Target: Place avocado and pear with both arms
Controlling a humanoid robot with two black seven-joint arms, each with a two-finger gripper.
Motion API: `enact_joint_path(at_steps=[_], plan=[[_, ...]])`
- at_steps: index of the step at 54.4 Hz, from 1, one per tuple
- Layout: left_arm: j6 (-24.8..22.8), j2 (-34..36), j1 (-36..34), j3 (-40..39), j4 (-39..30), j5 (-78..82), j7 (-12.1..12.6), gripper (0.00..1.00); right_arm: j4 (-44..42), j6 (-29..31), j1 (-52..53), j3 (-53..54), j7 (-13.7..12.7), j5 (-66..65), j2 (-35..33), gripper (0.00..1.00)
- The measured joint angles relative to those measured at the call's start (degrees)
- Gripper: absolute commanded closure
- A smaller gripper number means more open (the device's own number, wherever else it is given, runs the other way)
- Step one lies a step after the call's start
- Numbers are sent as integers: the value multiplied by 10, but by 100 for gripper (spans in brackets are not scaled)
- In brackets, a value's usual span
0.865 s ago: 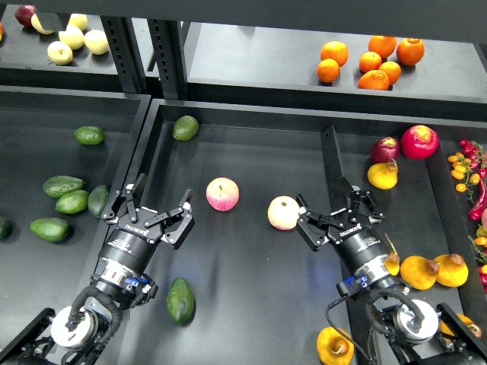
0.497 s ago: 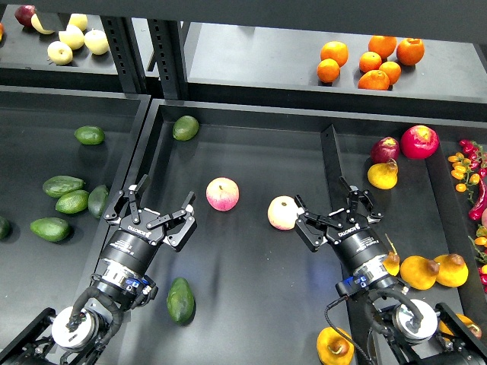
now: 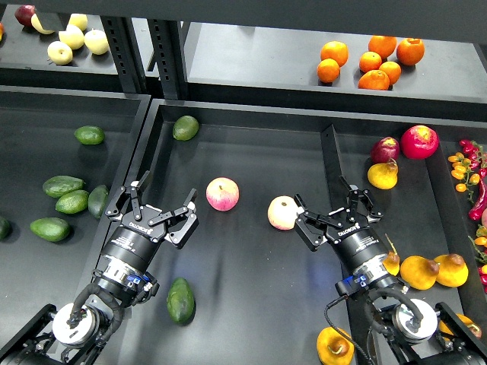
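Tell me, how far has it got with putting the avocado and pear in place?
Not started, it seems: the dark green, egg-shaped avocado lies on the black middle tray, and the squat golden pear lies at that tray's front edge. In hand: nothing; the left tool and right tool are both open and empty. Left: probably the whole job, picking up both and placing each with its own kind, though I cannot be sure of the final spots.

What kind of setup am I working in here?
Probably a mock grocery produce display: black bins sorted by fruit, with oranges on the back shelf, avocados in the left bin and pale apples on the upper left shelf.
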Motion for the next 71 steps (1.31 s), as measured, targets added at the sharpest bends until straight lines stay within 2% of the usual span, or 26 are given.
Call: enact_joint_path(at_steps=[11,21,25,26,28,40,42,54,61,71], plan=[[0,0,-4,5,6,4,2,0,1,0,0,0,0,0,0,0],[0,21,-37,27,12,60,11,0,1,-1,4,5,1,0,0,0],[0,40,-52,38,13,79,32,0,1,-1,5,7,1,0,0,0],[0,58,-64,48,13,92,59,0,1,-1,5,8,1,0,0,0],[0,65,-68,50,13,97,68,0,2,-1,5,9,1,0,0,0],[0,178,-144,132,14,161,178,0,4,-3,9,22,1,0,0,0],[0,198,-159,150,16,164,187,0,4,-4,11,24,1,0,0,0],[0,281,-258,261,34,179,196,0,3,-7,26,30,1,0,0,0],[0,342,-345,357,35,205,197,0,1,-8,33,30,1,0,0,0],[0,362,-475,505,35,214,197,0,-2,-9,43,30,1,0,0,0]])
